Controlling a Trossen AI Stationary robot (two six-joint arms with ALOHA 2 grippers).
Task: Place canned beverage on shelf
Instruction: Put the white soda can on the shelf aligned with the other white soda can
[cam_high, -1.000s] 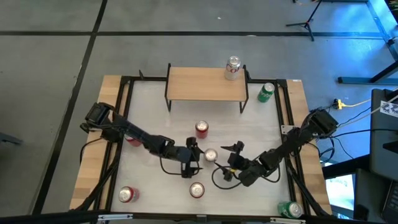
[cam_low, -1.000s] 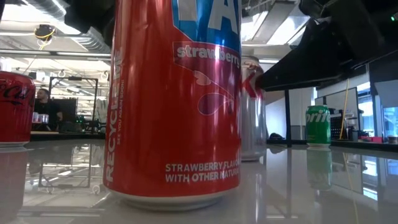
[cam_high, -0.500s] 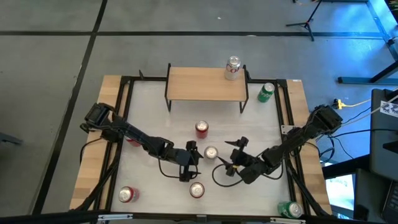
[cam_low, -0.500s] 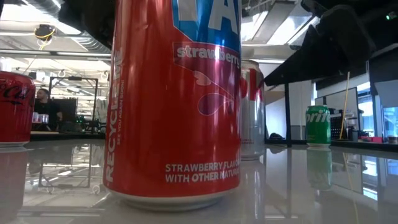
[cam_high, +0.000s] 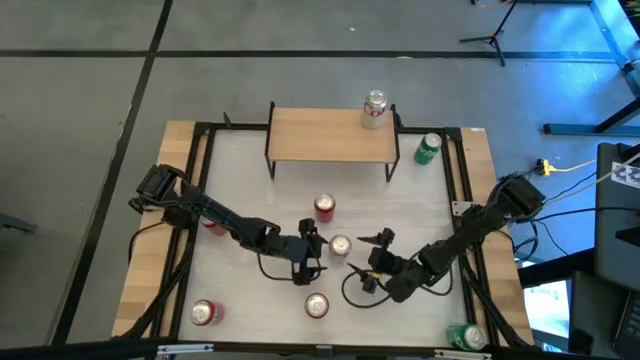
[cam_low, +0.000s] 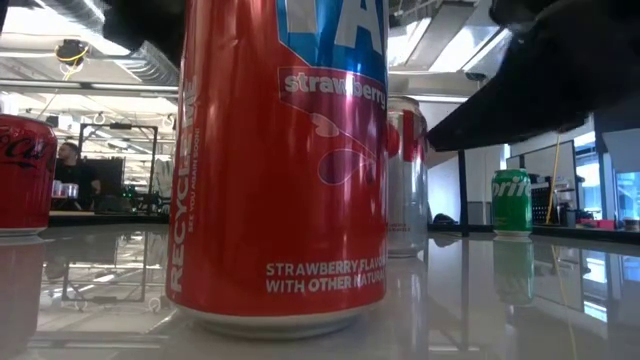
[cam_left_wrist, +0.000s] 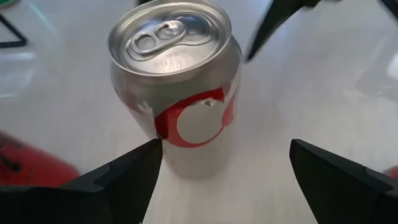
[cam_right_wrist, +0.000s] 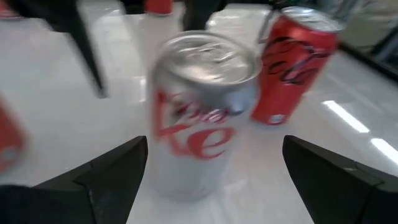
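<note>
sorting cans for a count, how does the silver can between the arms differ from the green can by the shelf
The silver can is silver with red lettering and stands mid-table between both open tools; the green can is green and stands at the table's far right edge beside the shelf. Both stand upright, off the shelf.

The silver can (cam_left_wrist: 176, 93) is shiny metal with a brushed-looking lid. The table (cam_low: 520, 300) is glossy white and mirrors the cans, while the shelf (cam_high: 330, 135) has a matt light-wood top on thin black metal legs.
</note>
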